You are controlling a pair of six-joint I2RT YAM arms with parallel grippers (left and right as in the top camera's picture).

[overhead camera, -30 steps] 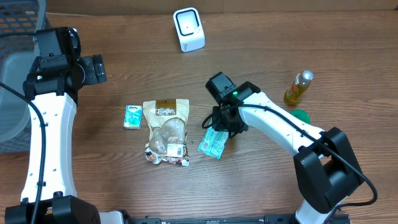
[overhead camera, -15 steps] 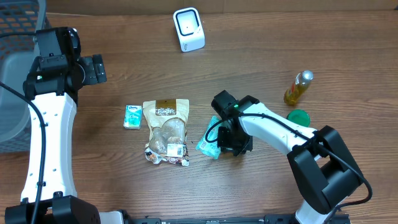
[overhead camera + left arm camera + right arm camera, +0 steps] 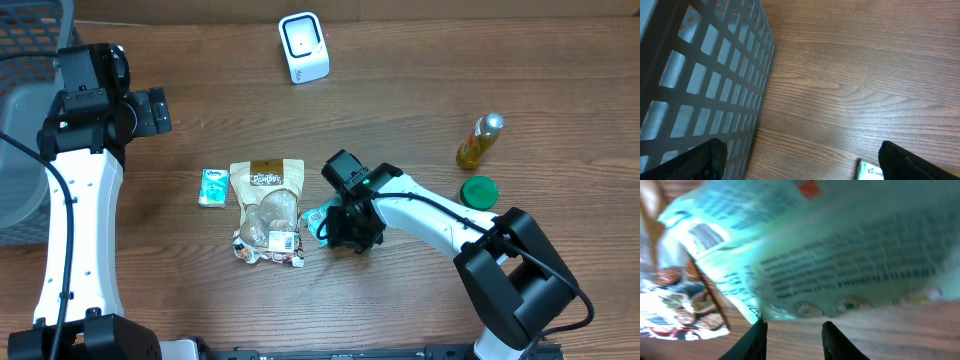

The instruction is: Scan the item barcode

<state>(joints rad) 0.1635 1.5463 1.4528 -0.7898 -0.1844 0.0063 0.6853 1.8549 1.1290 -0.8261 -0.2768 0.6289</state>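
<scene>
Brown wooden table [image 3: 400, 300] under me; at its far left stands a grey basket [image 3: 20, 120], and just beside it my left gripper [image 3: 152, 110] hangs with jaws spread wide, holding nothing; next comes a small teal packet [image 3: 213, 187], then a snack bag [image 3: 268, 205] lying flat; the white scanner [image 3: 303, 47] sits at the far edge, well apart from both; the teal pouch [image 3: 315, 216], which I take for the item, lies just right of the bag, with my right gripper [image 3: 345, 228] down on it; the jaws stand fairly narrow and the pouch fills my wrist view, a barcode [image 3: 705, 235] near one corner, but I cannot tell whether I have it pinched; further right, a bottle [image 3: 480, 140] and a green lid [image 3: 479, 190]. I judge this the pick-up step; next I need a sure grip, a lift, and a carry to the scanner with the barcode facing its window.
</scene>
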